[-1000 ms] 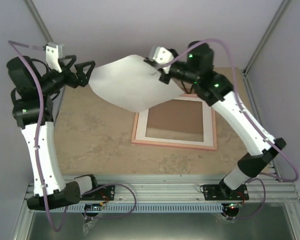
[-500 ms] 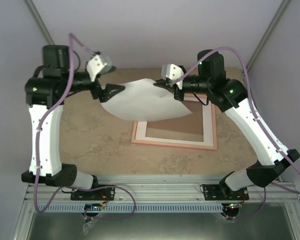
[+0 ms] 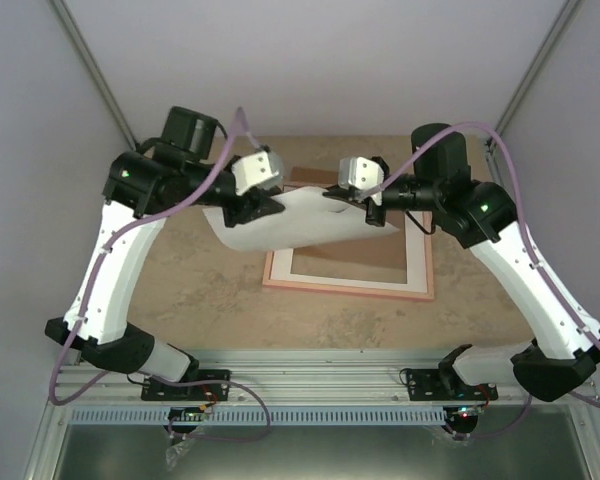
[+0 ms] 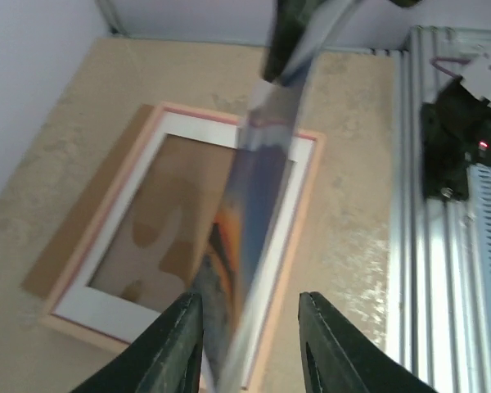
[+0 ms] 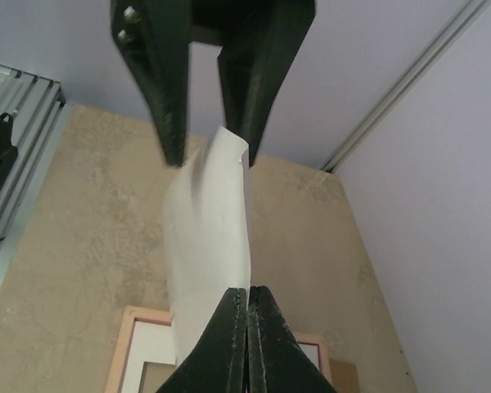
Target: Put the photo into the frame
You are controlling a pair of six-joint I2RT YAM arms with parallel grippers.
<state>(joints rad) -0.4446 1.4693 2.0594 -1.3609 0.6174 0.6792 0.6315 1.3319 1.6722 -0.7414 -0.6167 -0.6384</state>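
**Top view.** Both arms reach in over the bench [image 3: 185, 290]. The photo [image 3: 310, 228] hangs between the two hands, white back up, sagging in the middle and clear of the bench. It is above the far left part of the frame [image 3: 345, 287]. The frame lies flat, with a brown board [image 3: 365, 257] with a white border inside it. The left hand [image 3: 270, 207] is at the photo's left end and the right hand [image 3: 335, 196] at its right end. How far the jaws are apart does not read from here.

**Left wrist view.** The photo is seen edge-on and blurred, with orange and blue on its underside. It runs from between the left hand's fingers [image 4: 176, 344] up to the right hand at the top of the picture. The jaws stand partway apart. The sheet lies close against one finger, with a clear gap to the other, so it is straddled and not pinched. Below are the frame, the white border and the brown board. An aluminium rail [image 4: 442, 286] runs down the right side.

**Right wrist view.** The right hand's fingers [image 5: 229, 344] are pressed together, with the near end of the photo nipped between them. The sheet twists away towards the left hand. There its far edge sits between two spread fingers, touching one at most. A corner of the frame shows below.
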